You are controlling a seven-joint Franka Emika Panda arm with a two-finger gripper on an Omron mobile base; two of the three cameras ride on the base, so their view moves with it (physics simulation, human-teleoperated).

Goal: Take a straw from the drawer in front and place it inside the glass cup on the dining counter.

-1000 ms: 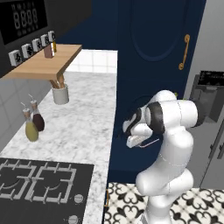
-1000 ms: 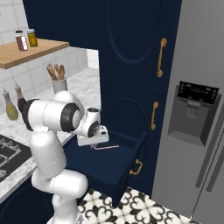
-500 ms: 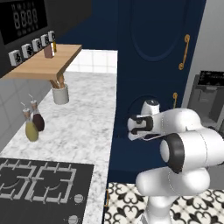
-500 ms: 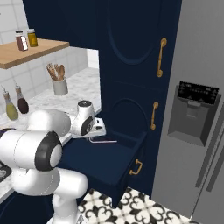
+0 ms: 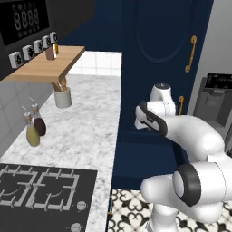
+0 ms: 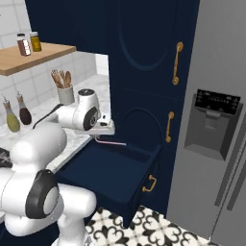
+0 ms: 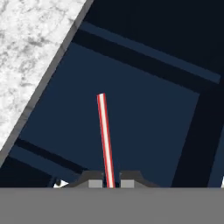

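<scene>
Right base view: the thin pinkish-red straw [image 6: 113, 142] juts level toward 3 o'clock from the tool [image 6: 97, 138], above the open navy drawer [image 6: 113, 170]. Hand view: the tool [image 7: 111, 180] is closed tight on the straw [image 7: 105, 138], which points toward 12 o'clock.

The left base view looked forward from behind the arm [image 5: 190, 136], over the worktop [image 5: 86, 131]. The right base view faced the same navy cabinets and open drawer [image 6: 115, 168] from the other side. The hand view looked closely down into that drawer.
</scene>
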